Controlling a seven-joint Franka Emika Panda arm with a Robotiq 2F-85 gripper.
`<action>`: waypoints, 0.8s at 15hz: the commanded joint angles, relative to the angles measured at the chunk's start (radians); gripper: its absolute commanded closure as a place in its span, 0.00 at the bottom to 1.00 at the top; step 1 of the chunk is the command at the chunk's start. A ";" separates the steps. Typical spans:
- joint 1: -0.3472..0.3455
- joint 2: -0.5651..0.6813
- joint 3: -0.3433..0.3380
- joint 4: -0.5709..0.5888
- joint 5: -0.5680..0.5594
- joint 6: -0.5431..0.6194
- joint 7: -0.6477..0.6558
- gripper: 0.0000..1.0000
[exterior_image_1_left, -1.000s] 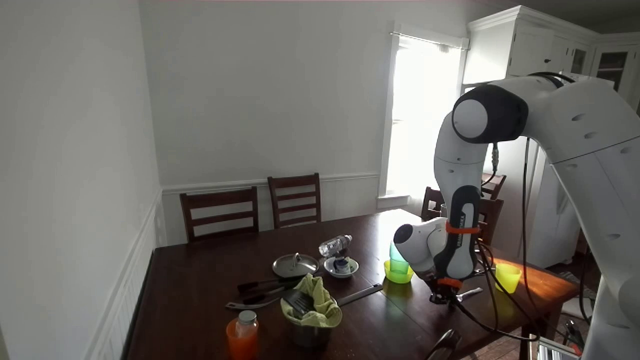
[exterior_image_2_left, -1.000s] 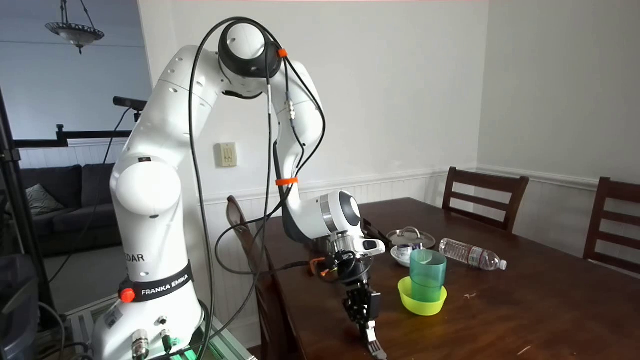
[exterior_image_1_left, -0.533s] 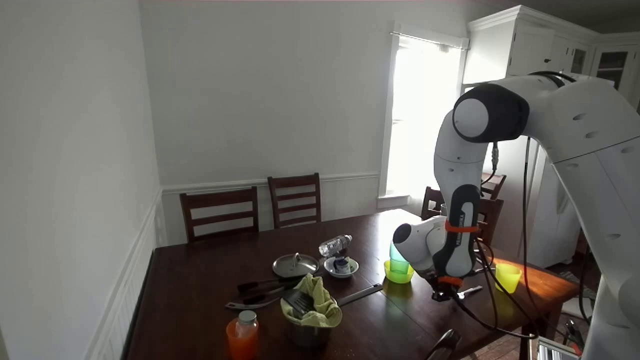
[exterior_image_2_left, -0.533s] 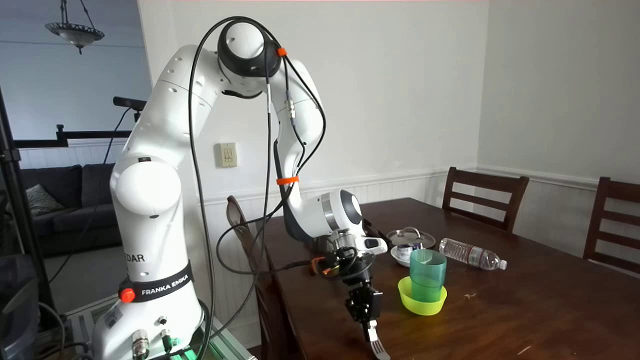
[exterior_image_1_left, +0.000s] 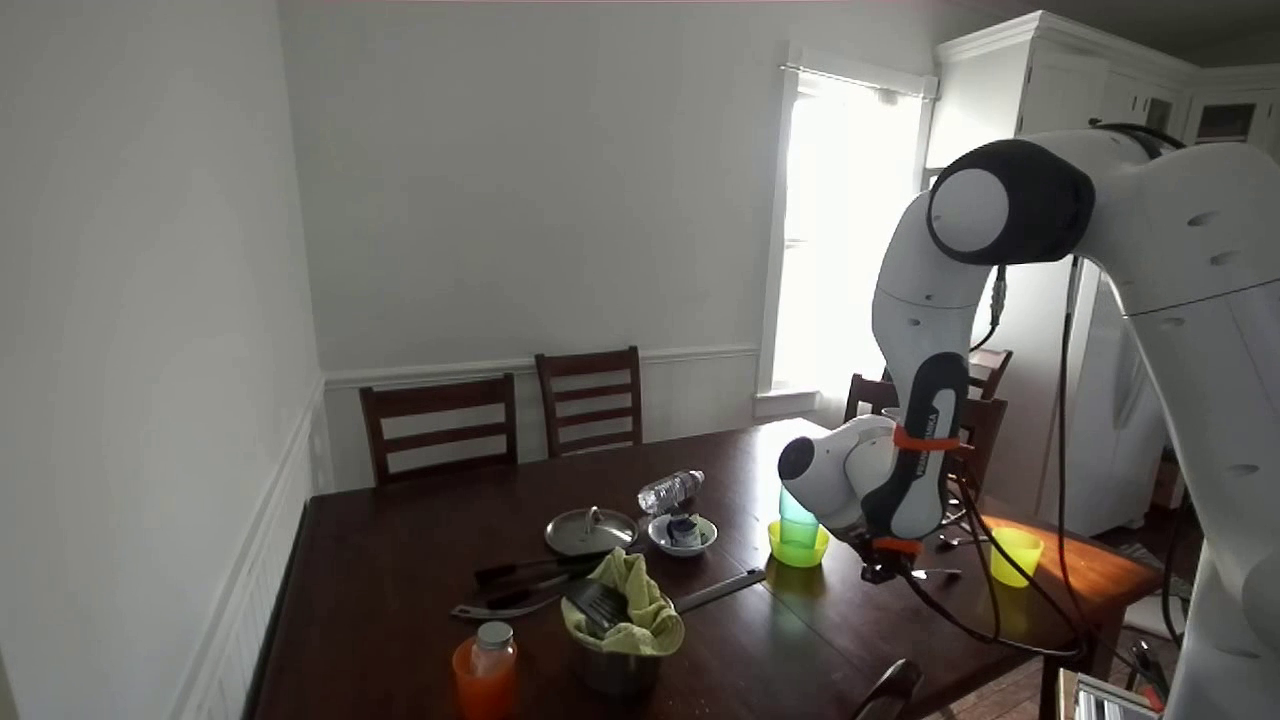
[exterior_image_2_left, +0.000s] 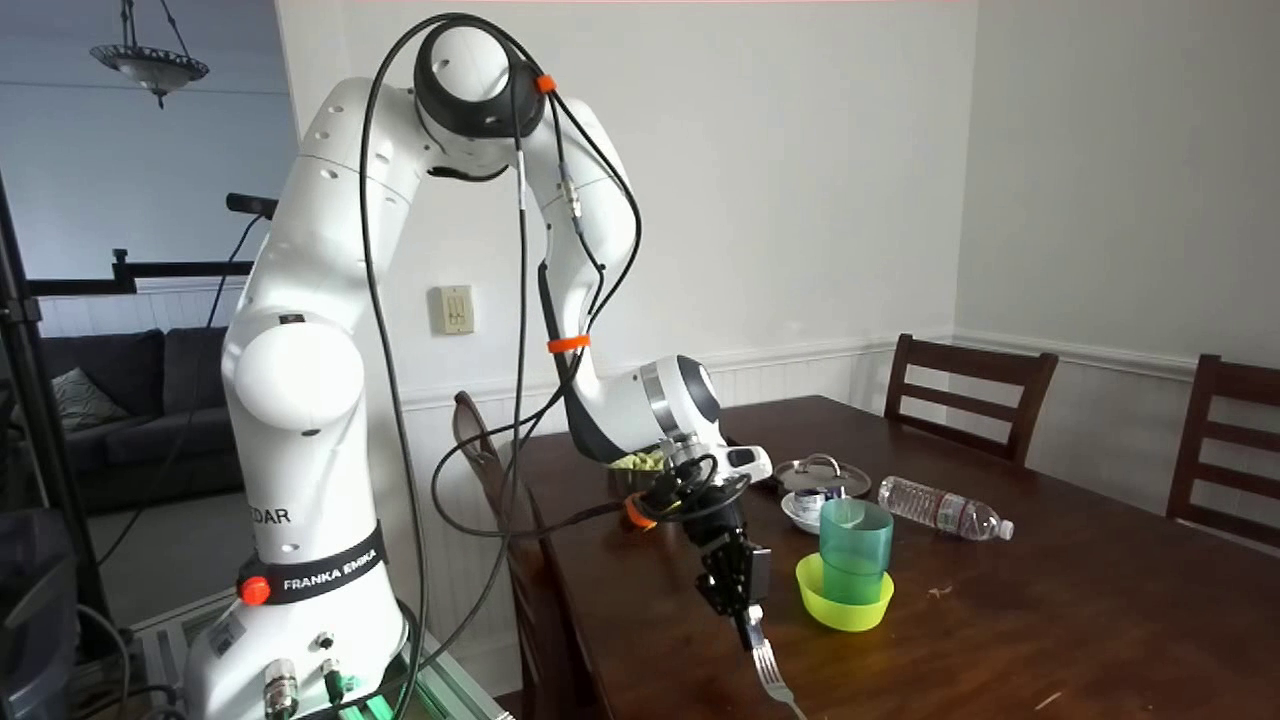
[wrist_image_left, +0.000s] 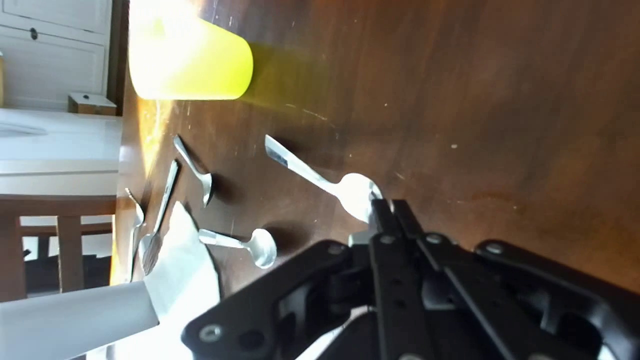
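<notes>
My gripper (wrist_image_left: 391, 206) points down with its fingers nearly together. It is shut on the head of a silver fork (wrist_image_left: 352, 194); the handle sticks out away from the fingers. In the wrist view the fork's head is overexposed, but its tines show in an exterior view (exterior_image_2_left: 769, 668). The fork seems slightly above the dark wooden table, though the gap is hard to judge. Beside the gripper (exterior_image_2_left: 751, 637) a teal cup (exterior_image_2_left: 855, 545) stands in a yellow-green bowl (exterior_image_2_left: 845, 613). A yellow cup (wrist_image_left: 200, 65) stands beyond the fork's handle.
Spoons (wrist_image_left: 262, 248) and other cutlery lie on the table near white paper (wrist_image_left: 182, 270). A clear bottle (exterior_image_1_left: 670, 491), white bowl (exterior_image_1_left: 683, 537), pot lid (exterior_image_1_left: 575, 532), cloth-filled pot (exterior_image_1_left: 620, 672) and orange cup (exterior_image_1_left: 482, 695) stand farther along. Chairs (exterior_image_1_left: 440, 425) surround the table.
My gripper has risen and the arm has drawn up slightly. The fork has moved up with the gripper, and more of its handle shows. The table items have not moved.
</notes>
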 joint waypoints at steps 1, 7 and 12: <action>-0.015 -0.125 0.038 -0.052 -0.071 -0.039 0.024 0.99; -0.045 -0.169 0.083 -0.050 -0.062 -0.031 -0.008 0.99; -0.043 -0.204 0.092 -0.064 -0.072 -0.057 -0.006 0.99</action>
